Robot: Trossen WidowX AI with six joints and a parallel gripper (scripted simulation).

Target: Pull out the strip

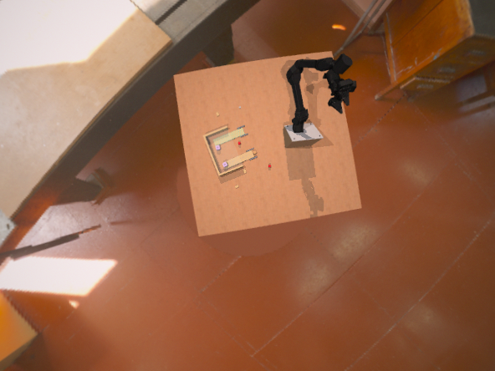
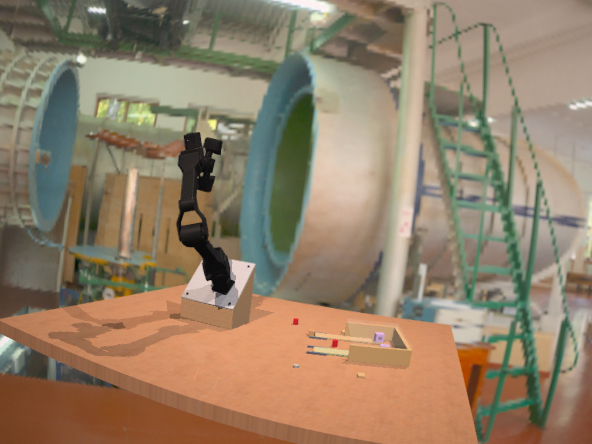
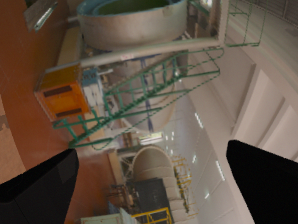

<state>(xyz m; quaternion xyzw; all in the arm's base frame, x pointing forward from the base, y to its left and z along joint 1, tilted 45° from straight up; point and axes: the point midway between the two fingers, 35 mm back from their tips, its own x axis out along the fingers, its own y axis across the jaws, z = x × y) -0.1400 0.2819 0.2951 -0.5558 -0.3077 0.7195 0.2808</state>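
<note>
Black jointed arm (image 1: pixel 296 92) (image 2: pixel 189 185) raised, jaws wide apart.
A lilac lettered cube (image 1: pixel 225 165) (image 2: pixel 379 337) sits at the tan flat strip's (image 1: pixel 240 159) (image 2: pixel 350 338) inner end, within the open-sided wooden frame (image 1: pixel 212 155) (image 2: pixel 380 356) on the counter (image 1: pixel 259 205) (image 2: pixel 240 380).

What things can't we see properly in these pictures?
- Exterior view: the front wall of the tray hides part of the strip nearest the camera.
- Exterior view: the mark on the purple cube is too small to read for sure.
- Top view: both purple cubes are too small to show any letter.
- Wrist view: the fingers are cut off by the picture's edges.
</note>
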